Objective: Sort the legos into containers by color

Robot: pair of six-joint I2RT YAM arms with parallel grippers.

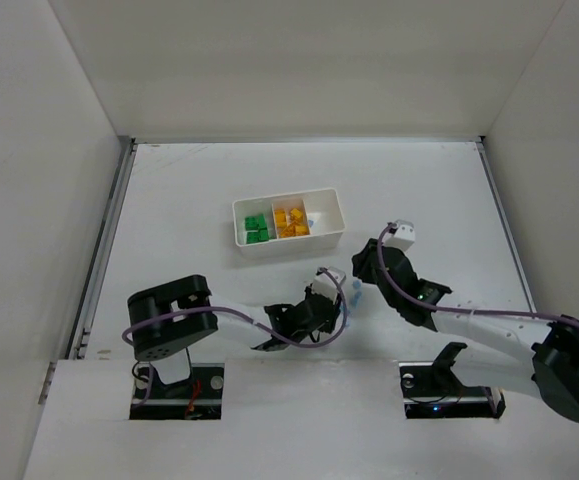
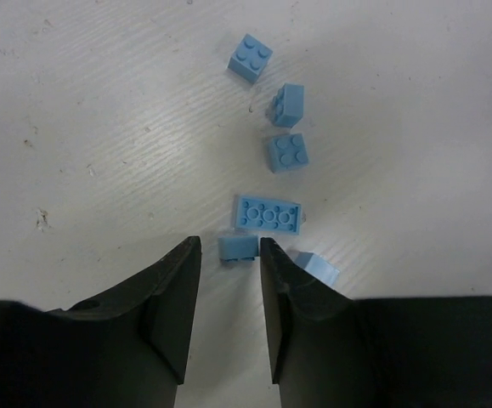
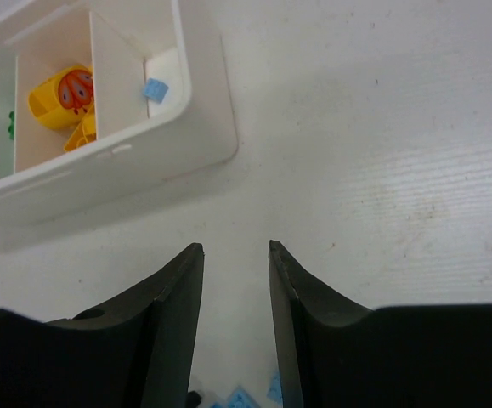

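Several pale blue legos lie loose on the table in the left wrist view, among them a flat wider one and a small brick. My left gripper is open with that small brick at its tips, touching the right finger; a gap shows on the left side. The white three-part container holds green legos, yellow-orange ones and one blue brick in its right compartment. My right gripper hangs open and empty just in front of the container.
White walls enclose the table on three sides. Both arms meet near the blue pile, the left gripper below the right gripper. A yellow piece with red lies in the middle compartment. Blue bricks show under the right fingers.
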